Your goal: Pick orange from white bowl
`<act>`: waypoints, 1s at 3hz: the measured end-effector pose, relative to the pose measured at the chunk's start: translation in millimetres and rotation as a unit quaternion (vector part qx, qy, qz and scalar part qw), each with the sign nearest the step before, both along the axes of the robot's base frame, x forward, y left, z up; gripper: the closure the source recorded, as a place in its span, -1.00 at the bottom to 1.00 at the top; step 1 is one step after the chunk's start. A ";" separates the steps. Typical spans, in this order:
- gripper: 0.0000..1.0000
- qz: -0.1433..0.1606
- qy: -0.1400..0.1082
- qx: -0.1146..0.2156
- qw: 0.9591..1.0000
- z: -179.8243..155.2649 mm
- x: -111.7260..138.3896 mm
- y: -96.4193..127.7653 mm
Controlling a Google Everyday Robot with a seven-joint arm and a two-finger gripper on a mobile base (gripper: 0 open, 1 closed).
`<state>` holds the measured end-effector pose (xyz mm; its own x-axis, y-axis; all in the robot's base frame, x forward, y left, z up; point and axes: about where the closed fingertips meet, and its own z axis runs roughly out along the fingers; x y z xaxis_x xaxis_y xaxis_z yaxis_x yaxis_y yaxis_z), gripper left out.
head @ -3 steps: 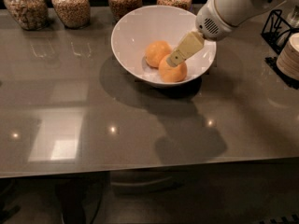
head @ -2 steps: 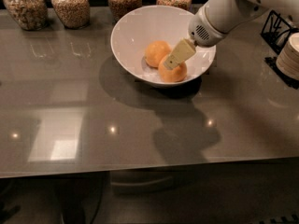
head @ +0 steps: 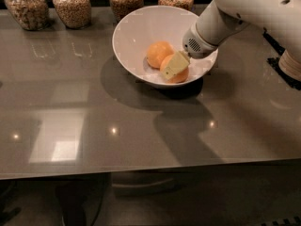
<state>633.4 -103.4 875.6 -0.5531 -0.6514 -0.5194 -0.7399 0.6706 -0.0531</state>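
The orange (head: pixel 181 75) lies at the bottom of the white bowl (head: pixel 136 29), toward its front, touching a second orange (head: pixel 158 53). The gripper (head: pixel 174 66) reaches in from the right and covers its top, probably to grasp it; how the jaws stand I cannot tell.
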 end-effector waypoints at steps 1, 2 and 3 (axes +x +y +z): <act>-0.62 -0.004 0.014 -0.004 1.000 -13.8 3.3 0.5; -0.24 -0.004 0.021 -0.003 1.000 -24.0 7.9 4.7; 0.23 -0.004 0.021 -0.003 1.000 -23.9 7.9 4.8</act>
